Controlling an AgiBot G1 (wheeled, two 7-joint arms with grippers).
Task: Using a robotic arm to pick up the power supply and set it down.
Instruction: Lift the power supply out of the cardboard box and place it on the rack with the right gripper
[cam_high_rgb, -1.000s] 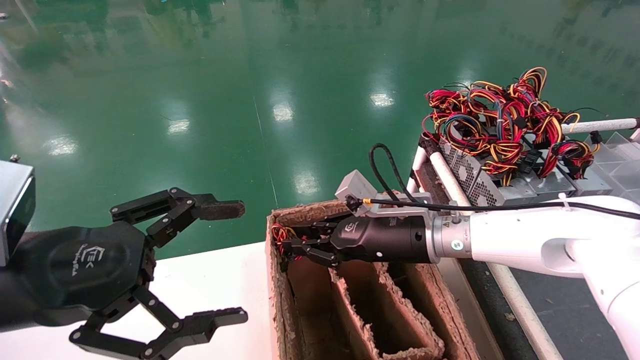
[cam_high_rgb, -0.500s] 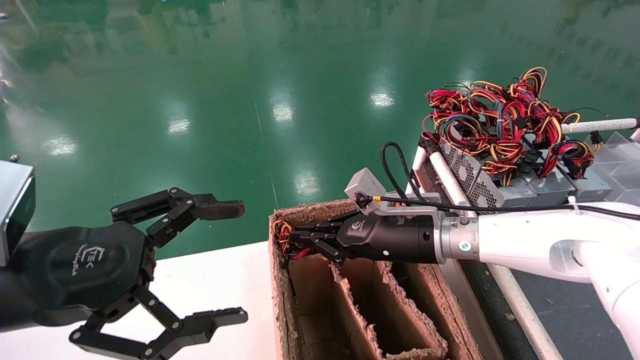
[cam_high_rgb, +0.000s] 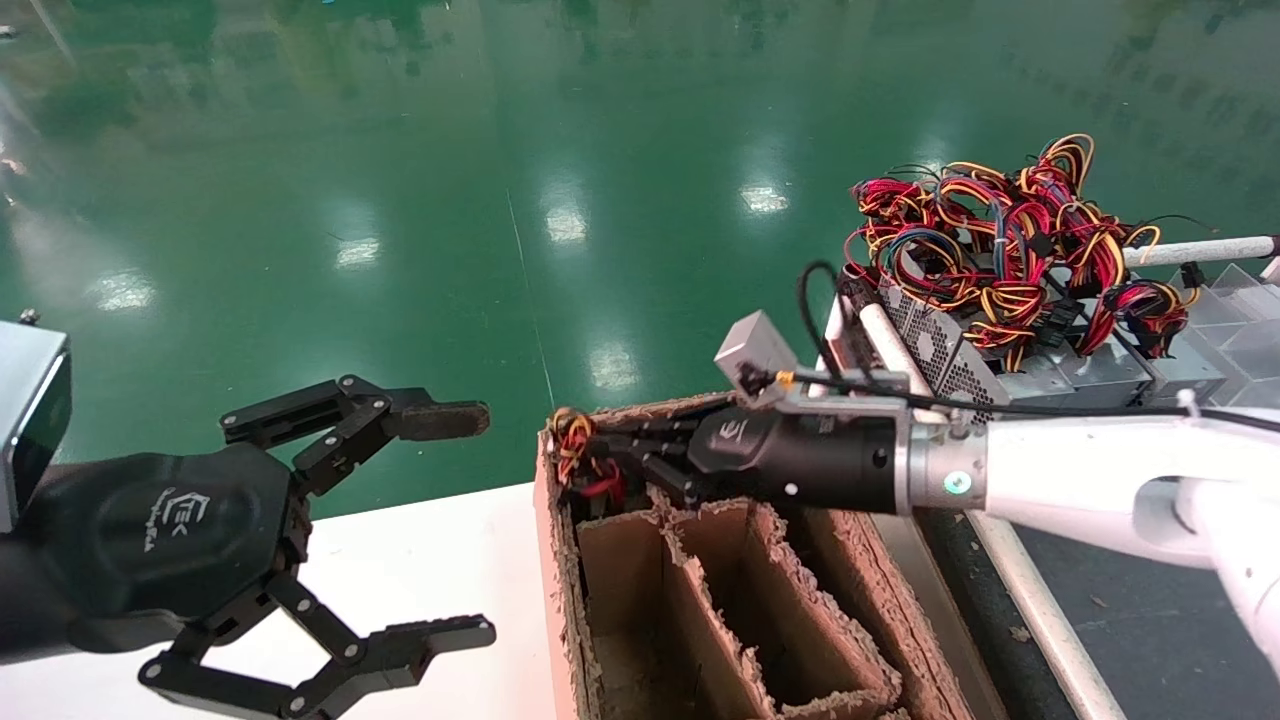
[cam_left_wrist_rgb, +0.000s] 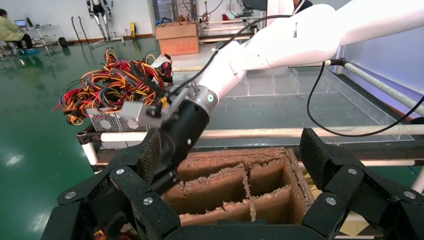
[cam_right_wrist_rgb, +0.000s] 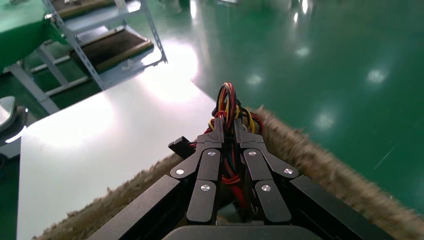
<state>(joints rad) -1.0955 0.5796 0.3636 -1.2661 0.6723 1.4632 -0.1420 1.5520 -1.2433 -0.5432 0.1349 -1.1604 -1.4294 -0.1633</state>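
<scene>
**Wire bundle lifting out of box**

Right gripper (cam_high_rgb: 610, 462) clamped on wire bundle (cam_high_rgb: 580, 455) of power supply, raised from inside cardboard box (cam_high_rgb: 850, 560) to rim height; metal body hidden, probably below in far-left compartment; left gripper (cam_high_rgb: 440, 525) parked wide open over table (cam_high_rgb: 420, 560), empty; extraction under way.

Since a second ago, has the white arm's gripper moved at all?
Yes. The right gripper, shut on the wire bundle, has risen and drawn back toward the robot's right, from inside the cardboard box up to its far rim.
</scene>
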